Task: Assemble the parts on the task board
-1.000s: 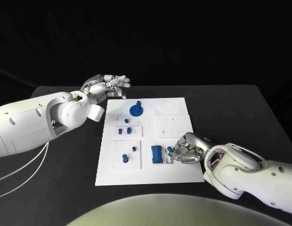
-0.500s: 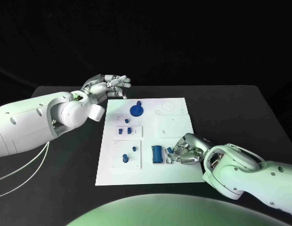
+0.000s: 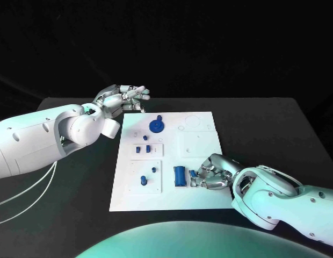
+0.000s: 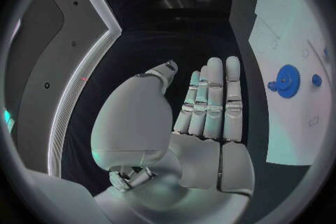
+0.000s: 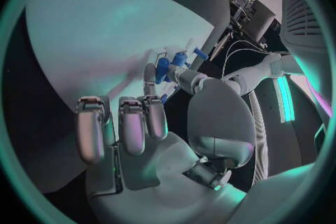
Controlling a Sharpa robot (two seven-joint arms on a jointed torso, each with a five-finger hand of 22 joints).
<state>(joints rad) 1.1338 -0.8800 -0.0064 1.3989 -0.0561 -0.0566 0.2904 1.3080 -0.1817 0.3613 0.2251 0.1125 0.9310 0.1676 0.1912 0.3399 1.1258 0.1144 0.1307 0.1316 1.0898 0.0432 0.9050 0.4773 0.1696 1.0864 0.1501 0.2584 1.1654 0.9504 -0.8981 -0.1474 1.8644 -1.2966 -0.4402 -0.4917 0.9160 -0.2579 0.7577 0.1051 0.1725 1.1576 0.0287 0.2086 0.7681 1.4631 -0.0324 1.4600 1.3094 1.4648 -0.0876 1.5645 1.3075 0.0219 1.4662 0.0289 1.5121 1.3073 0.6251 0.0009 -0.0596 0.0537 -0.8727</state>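
Basically right hand [image 3: 213, 174] fingers pinch a small blue part [image 3: 192, 173] over the task board [image 3: 200, 142]; rigid, light, probably slippery, so grip its sides. Left hand [image 3: 124, 98] holds nothing, fingers straight.

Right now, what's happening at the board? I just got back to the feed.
The right hand is down at the near right part of the white task board, its fingers at a small blue part beside the blue block; whether it grips it is unclear. The left hand hangs off the board's far left corner, holding nothing. The blue gear sits at the far end.
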